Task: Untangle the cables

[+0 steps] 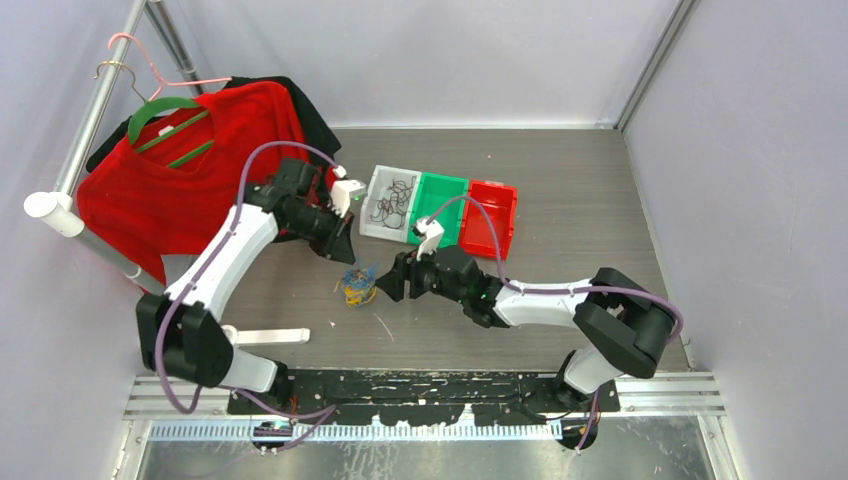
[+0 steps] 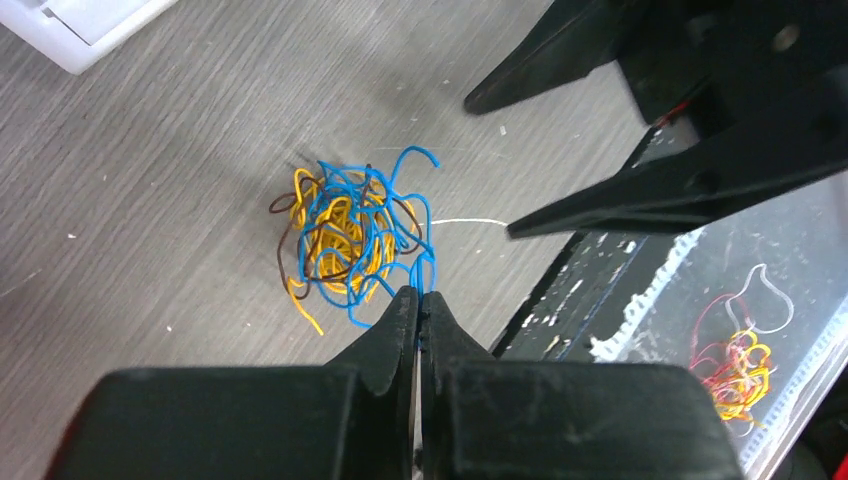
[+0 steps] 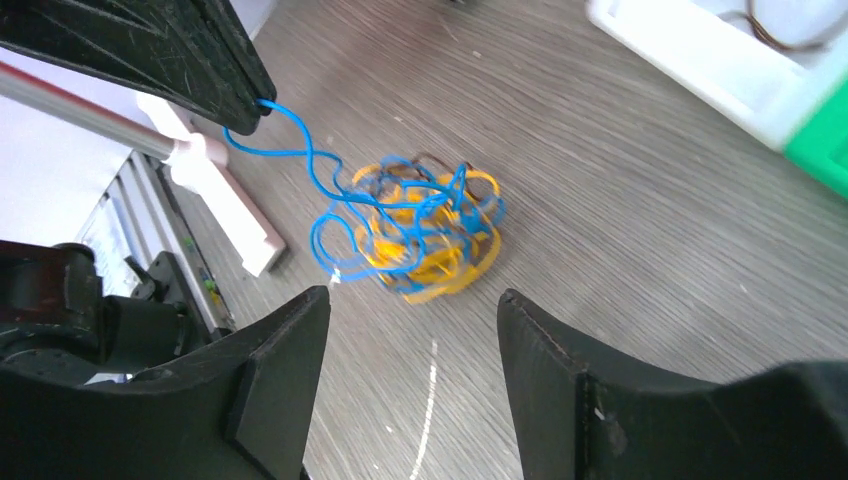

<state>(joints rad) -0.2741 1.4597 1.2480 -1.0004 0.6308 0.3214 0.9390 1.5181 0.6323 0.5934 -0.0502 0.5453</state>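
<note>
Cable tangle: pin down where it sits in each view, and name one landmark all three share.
Top external: cable tangle at table centre, below the white bin.
Left wrist: tangle at centre, just beyond the shut left gripper.
Right wrist: tangle at centre, beyond the open right gripper.
Shared landmark: the white bin.
</note>
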